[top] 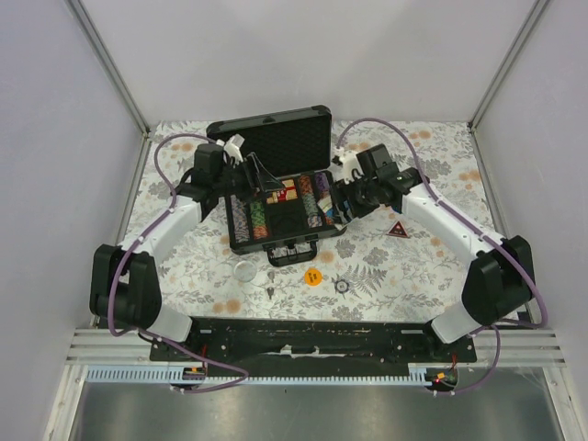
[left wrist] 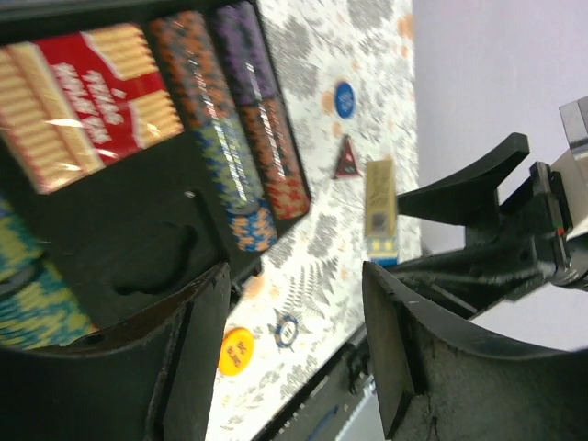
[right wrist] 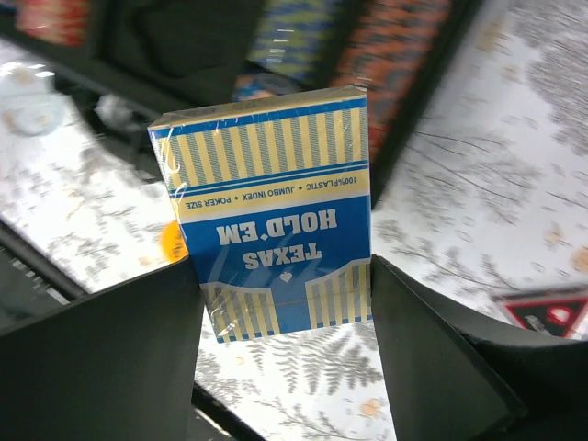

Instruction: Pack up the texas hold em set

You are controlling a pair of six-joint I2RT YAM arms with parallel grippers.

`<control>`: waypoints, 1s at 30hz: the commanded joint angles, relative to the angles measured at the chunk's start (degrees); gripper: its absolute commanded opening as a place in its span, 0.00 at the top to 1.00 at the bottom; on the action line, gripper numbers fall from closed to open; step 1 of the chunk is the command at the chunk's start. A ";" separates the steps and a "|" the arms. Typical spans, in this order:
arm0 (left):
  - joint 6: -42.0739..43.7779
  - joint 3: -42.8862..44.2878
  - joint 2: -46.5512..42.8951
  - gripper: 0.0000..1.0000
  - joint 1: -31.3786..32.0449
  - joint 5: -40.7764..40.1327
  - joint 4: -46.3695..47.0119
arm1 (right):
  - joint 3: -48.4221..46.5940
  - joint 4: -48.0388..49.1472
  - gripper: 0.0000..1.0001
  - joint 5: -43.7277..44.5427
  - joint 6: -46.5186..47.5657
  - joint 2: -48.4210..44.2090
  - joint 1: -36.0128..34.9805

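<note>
My right pincer (right wrist: 283, 276) is clamped on the blue card deck (right wrist: 271, 211). Its two fingers press the sides of the deck, which stands up between them, and the printed words look upside down to my wrist camera. I hold the deck above the desk (top: 413, 266), just beside the right edge of the black case (top: 285, 250). The case lies open in the middle of the desk, and its lid (top: 271, 138) stands up at the far side. Inside, the red card deck (left wrist: 87, 101) lies in its pocket beside rows of striped chips (left wrist: 241, 156). My left pincer (left wrist: 294, 340) has its fingers apart with nothing between them, and it hangs over the left part of the case. In front of the case on the desk lie an orange button (top: 313, 276) and a small dark ring (top: 342, 286). A red triangle (top: 398, 230) lies to the right.
</note>
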State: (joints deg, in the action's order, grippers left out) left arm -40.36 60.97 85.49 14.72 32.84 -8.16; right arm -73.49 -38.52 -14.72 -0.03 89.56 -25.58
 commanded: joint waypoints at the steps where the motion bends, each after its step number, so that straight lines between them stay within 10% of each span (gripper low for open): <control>1: -4.29 -0.68 -1.65 0.34 2.15 9.69 6.40 | 0.19 2.49 0.37 -3.82 -3.48 -4.56 -6.05; 10: -2.27 -3.57 -4.46 0.20 4.96 14.96 6.93 | -1.30 4.51 0.36 -4.26 -4.71 -5.10 -12.64; 30: 9.86 1.52 1.52 0.41 7.87 21.83 -13.80 | -1.65 4.86 0.36 -1.80 -2.87 -4.22 -17.57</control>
State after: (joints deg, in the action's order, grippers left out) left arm -36.80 59.99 86.67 21.89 52.45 -13.30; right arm -73.52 -38.87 -17.47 -3.42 86.76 -42.65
